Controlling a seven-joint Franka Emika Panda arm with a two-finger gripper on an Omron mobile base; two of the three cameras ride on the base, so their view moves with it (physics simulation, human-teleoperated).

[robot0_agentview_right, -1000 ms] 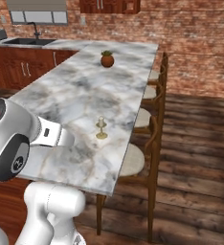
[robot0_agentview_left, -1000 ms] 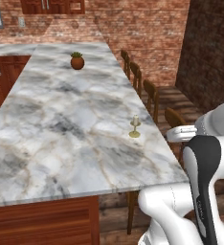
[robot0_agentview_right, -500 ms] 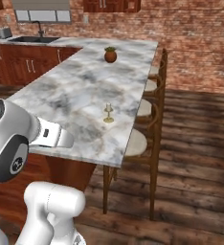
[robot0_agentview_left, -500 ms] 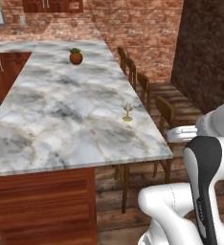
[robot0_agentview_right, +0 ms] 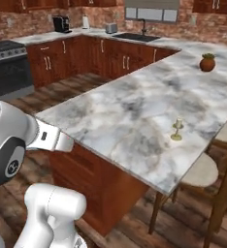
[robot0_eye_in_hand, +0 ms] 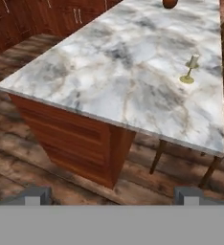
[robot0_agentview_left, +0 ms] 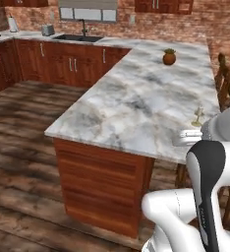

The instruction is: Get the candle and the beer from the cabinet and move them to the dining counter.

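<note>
On the long white-grey marble dining counter (robot0_agentview_left: 131, 103) with brown veins and a reddish wood base, the short cream-white candle on its small brass-yellow candlestick (robot0_agentview_right: 177, 130) is seen standing upright near the slab's chair-side edge, at about 2 o'clock in the hand view (robot0_eye_in_hand: 190, 70). A round brown plant pot (robot0_agentview_left: 169, 57) is set well apart from it toward the far end, at about 1 o'clock. Broad bare marble is left between the two and out to the near corner. Wooden chairs (robot0_agentview_right: 222, 169) are tucked along the candle's side, while open dark plank flooring (robot0_agentview_left: 18, 147) is spread along the other side and round the near end.

The two-finger gripper (robot0_eye_in_hand: 114, 195) is held off the counter's near corner, its dark fingertips (robot0_eye_in_hand: 35, 195) spread wide with nothing between them.

No label or writing can be read. Red brick walls (robot0_agentview_right: 33, 22), dark reddish-brown base units with short silver handles (robot0_agentview_left: 68, 64), a sink (robot0_agentview_left: 77, 37) under a window and a black stove (robot0_agentview_right: 8, 68) are shown behind.
</note>
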